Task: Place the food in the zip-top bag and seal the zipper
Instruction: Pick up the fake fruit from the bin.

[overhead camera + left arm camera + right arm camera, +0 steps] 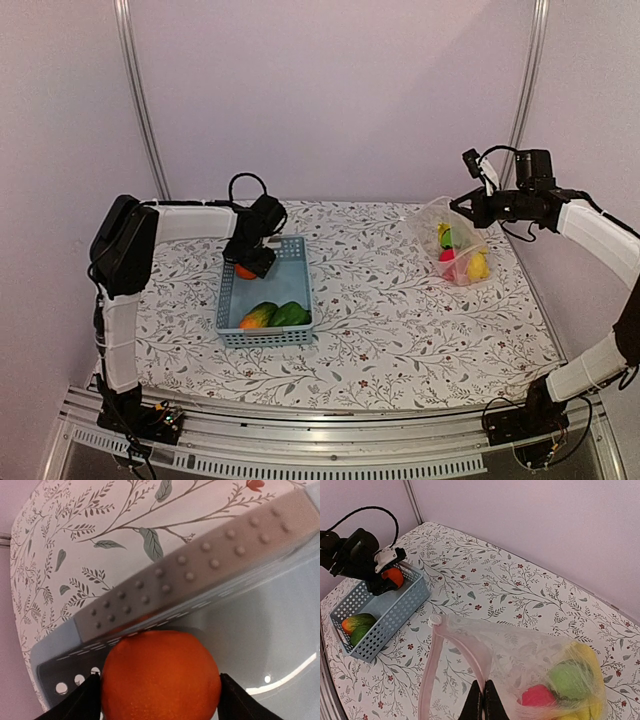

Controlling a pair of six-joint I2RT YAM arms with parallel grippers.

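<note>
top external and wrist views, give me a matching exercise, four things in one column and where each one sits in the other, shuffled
Things:
1. orange
2. pink piece
3. orange-and-green piece
4. zipper

Places:
a. at the near end of the basket
b. between the fingers of the left gripper
c. along the mouth of the zip-top bag
d. inside the zip-top bag, which the right gripper holds by its edge

Pairs: 1-b, 2-d, 3-a, 4-c

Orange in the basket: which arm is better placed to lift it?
Left. The left gripper straddles the orange in the basket; the right gripper is shut on the zip-top bag.
</note>
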